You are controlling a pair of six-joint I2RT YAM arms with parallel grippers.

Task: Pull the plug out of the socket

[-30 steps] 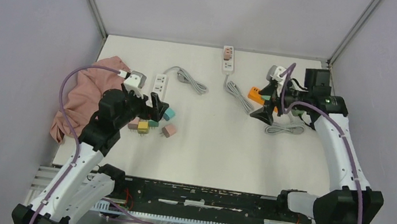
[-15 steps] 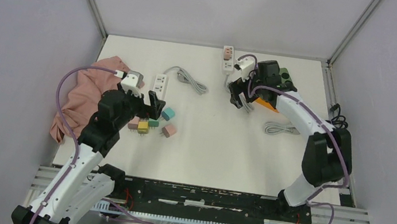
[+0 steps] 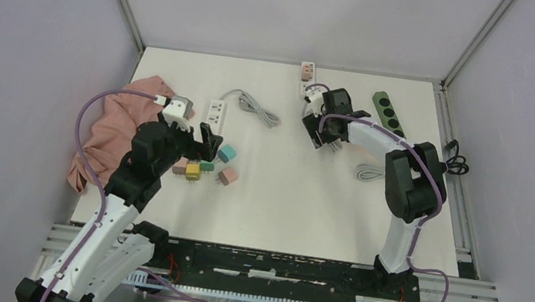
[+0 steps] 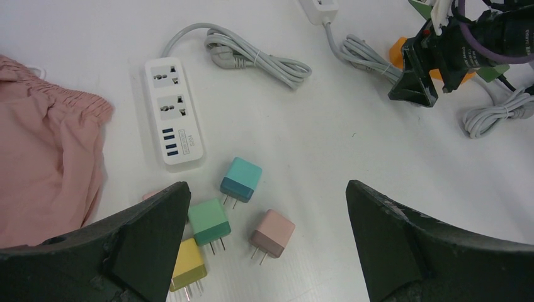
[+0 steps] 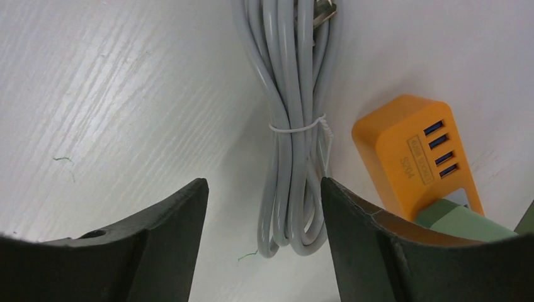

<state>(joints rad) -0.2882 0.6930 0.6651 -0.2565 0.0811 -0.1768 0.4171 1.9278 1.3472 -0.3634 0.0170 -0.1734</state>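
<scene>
Your right gripper (image 5: 261,182) has moved a little left from by the orange power strip and is reaching down, jaws apart around the tied grey cord (image 5: 293,94).

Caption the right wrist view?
Right gripper above the tied grey cable, beside an orange power strip with a green plug.

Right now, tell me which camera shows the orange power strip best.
The right wrist view: the orange power strip sits close on the frame's right side, its four blue ports and a green plug plain. The left wrist view shows only an orange sliver behind the right gripper. The top view shows none of it.
</scene>
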